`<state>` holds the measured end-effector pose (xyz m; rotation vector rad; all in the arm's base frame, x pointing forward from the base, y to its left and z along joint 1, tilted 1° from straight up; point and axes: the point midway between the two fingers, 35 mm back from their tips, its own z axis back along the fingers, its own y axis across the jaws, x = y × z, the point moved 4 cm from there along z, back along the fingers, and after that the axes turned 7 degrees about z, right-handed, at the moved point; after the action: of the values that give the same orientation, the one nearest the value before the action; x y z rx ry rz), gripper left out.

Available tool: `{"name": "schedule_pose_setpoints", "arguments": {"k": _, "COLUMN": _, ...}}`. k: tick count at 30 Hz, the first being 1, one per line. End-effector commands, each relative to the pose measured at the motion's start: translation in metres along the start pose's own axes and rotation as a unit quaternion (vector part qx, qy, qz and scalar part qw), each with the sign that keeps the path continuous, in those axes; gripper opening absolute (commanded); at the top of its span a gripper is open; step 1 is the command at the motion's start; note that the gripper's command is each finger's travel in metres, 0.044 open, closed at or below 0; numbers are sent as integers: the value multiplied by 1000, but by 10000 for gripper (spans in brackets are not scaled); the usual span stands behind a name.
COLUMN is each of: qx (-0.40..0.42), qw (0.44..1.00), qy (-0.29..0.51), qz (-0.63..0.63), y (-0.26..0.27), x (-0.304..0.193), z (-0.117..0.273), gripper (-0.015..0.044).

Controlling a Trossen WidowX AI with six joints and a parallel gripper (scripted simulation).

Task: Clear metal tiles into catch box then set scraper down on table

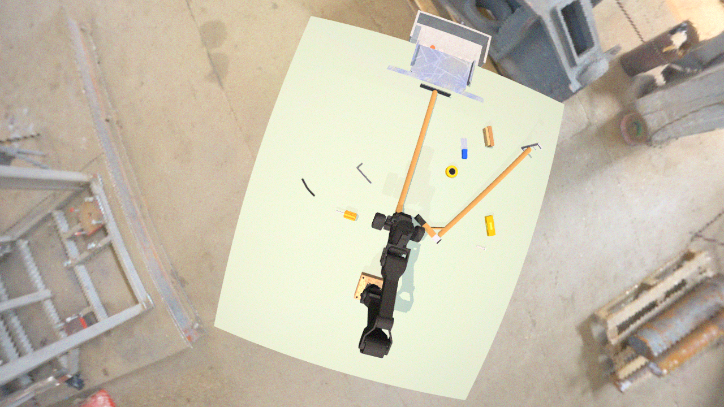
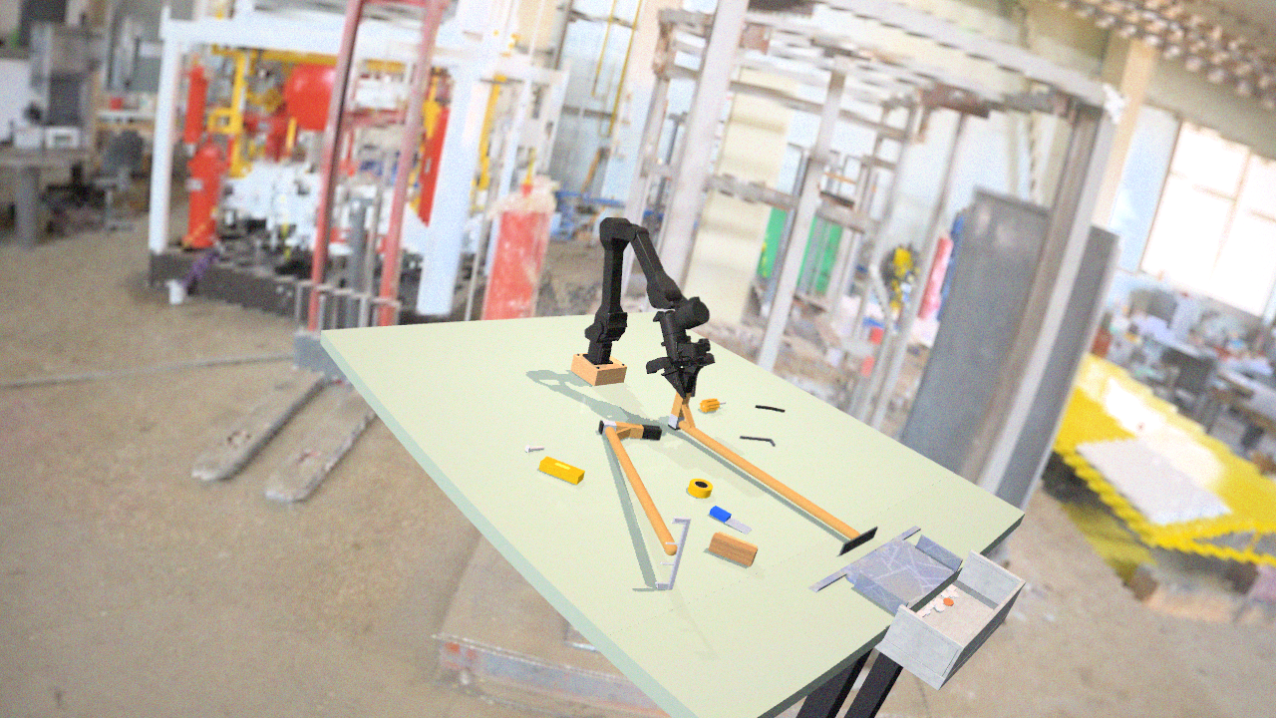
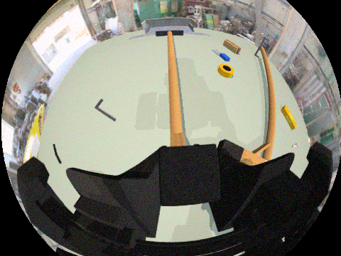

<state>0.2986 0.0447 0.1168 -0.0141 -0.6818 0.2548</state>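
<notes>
My gripper (image 1: 400, 217) (image 2: 684, 393) (image 3: 180, 148) is shut on the rear grip of the long scraper (image 1: 416, 151) (image 2: 767, 479) (image 3: 172, 82), above the table. The shaft slopes forward and down. Its dark blade (image 1: 435, 90) (image 2: 858, 540) (image 3: 170, 33) is just short of the steel plate's near edge; I cannot tell if it touches the table. The plate (image 1: 443, 68) (image 2: 901, 571) shows scratch lines and no tile that I can make out. The catch box (image 1: 450, 25) (image 2: 932, 642) (image 3: 168, 25) at its far end holds several small pale pieces and one orange-red piece (image 1: 432, 47) (image 2: 947, 601).
A rake (image 1: 486, 189) (image 2: 642, 491) (image 3: 271, 107) lies right of the scraper, its grip close to my gripper. A tape roll (image 1: 451, 176), a blue-handled putty knife (image 1: 464, 154), a wooden block (image 1: 487, 136) and a yellow block (image 1: 490, 225) are also right. A screwdriver (image 1: 349, 215) and hex key (image 1: 362, 173) lie left.
</notes>
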Motion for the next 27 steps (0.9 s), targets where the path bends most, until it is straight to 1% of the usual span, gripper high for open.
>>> {"name": "schedule_pose_setpoints", "arguments": {"k": 1, "qx": 0, "qw": 1000, "qy": -1, "qz": 0, "y": 0, "x": 0, "z": 0, "gripper": 0}}
{"name": "schedule_pose_setpoints", "arguments": {"k": 27, "qx": 0, "qw": 1000, "qy": -3, "qz": -1, "y": 0, "x": -3, "z": 2, "gripper": 0}}
